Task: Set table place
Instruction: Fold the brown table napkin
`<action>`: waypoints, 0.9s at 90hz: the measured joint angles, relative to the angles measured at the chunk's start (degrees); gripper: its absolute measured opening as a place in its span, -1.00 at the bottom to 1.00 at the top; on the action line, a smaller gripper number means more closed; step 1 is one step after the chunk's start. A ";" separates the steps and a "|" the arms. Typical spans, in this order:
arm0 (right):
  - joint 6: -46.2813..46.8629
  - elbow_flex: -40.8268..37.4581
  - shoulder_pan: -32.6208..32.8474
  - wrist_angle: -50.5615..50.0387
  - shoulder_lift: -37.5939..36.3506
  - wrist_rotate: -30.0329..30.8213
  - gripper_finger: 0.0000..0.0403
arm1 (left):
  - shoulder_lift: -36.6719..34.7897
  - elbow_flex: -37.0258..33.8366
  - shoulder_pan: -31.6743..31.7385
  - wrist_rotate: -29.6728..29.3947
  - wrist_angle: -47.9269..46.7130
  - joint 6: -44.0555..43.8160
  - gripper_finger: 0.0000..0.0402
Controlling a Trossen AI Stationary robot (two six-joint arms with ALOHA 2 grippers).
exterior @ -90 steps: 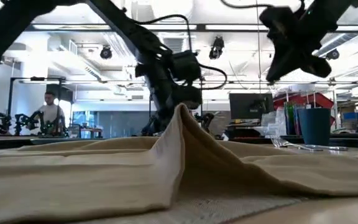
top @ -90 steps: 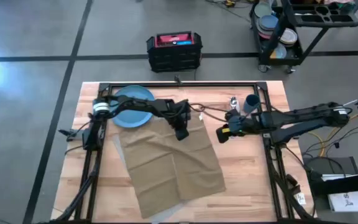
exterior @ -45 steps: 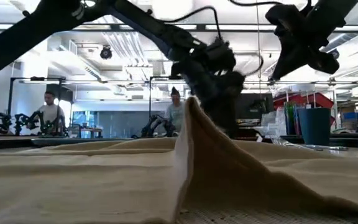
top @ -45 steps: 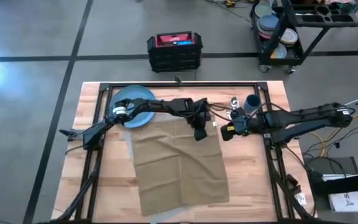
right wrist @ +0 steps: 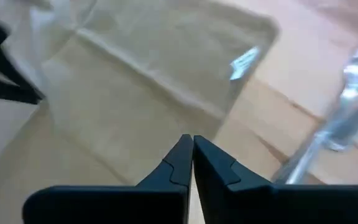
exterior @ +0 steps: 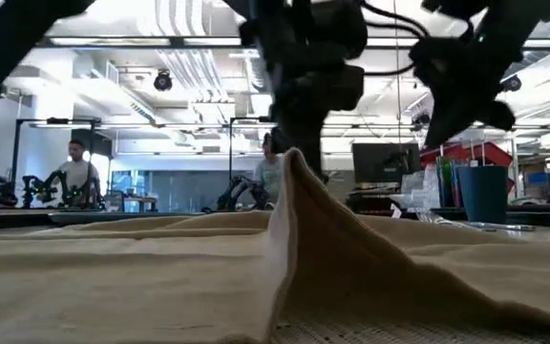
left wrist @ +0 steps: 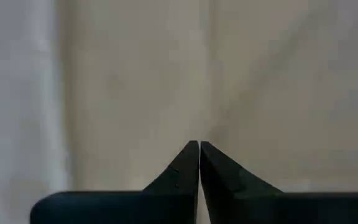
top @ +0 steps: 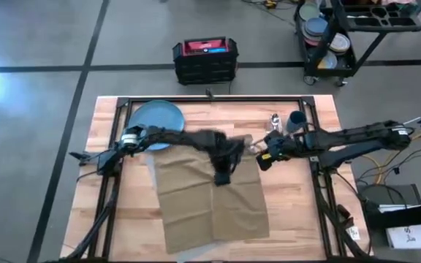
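The tan napkin point(top: 210, 199) lies spread over the grey placemat point(top: 152, 169), rising to a tent-like peak point(exterior: 294, 167) in the low view. My left gripper point(top: 221, 177) stands beyond that peak, shut above the cloth. My right gripper point(top: 260, 164) hovers shut in the air beside the napkin's far right corner point(right wrist: 253, 28), holding nothing. The blue plate point(top: 156, 117) rests flat at the far left. The dark-blue cup point(top: 296, 119) stands upright at the far right, with silver cutlery point(top: 274, 120) lying beside it. My left gripper holds nothing between its two fingers, coming from above and pointing down. The cloth stands up at its near edge as a steep tent, while its other edges stay on the placemat. How many layers it has, I cannot tell.
Bare wood point(top: 298, 212) lies to the right of the napkin and along the near edge. A black case point(top: 205, 58) and a black cart with stacked dishes point(top: 327, 36) stand on the floor beyond the table. People show far off in the room point(exterior: 76, 177).
My left gripper has moved toward the table's right edge, then a little toward the near edge. The napkin slid right with it and turned squarer to the table, uncovering a strip of placemat on the left. The peak stays lifted.
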 joint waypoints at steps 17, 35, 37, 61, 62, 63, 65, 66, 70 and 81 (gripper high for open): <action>-4.38 -0.74 -3.49 7.90 5.26 -4.97 -1.00 | -10.45 -20.30 -6.60 -1.58 17.60 -15.98 -1.00; -9.08 -0.85 -7.35 12.98 13.30 -11.67 -1.00 | -20.28 -38.59 -11.39 -5.71 32.93 -34.98 -1.00; -9.47 -0.84 -7.59 13.99 14.15 -12.02 -1.00 | -21.20 -40.03 -11.96 -6.83 33.47 -36.75 -1.00; -13.09 -0.84 -9.76 16.72 17.99 -17.08 -1.00 | -24.29 -45.12 -13.24 -15.01 36.25 -48.97 -1.00; -13.19 -0.83 -10.00 17.06 18.10 -17.24 -1.00 | -24.31 -45.14 -13.26 -15.11 36.26 -49.11 -1.00; -13.27 -0.81 -10.27 17.49 18.28 -17.39 -1.00 | -24.34 -45.15 -13.28 -15.15 36.26 -49.17 -1.00; -13.47 -0.67 -10.74 18.05 18.58 -17.59 -1.00 | -24.35 -45.20 -13.29 -15.15 36.39 -49.25 -1.00; -13.57 -0.61 -11.00 18.25 18.68 -17.63 -1.00 | -24.35 -45.20 -13.29 -15.18 36.60 -49.28 -1.00; -14.15 -0.68 -12.25 17.50 18.95 -18.53 -1.00 | -24.02 -45.07 -13.43 -15.51 38.13 -49.29 -1.00; -15.47 -0.38 -15.07 18.03 20.35 -19.71 -1.00 | -22.62 -45.00 -13.98 -15.43 40.21 -48.81 -1.00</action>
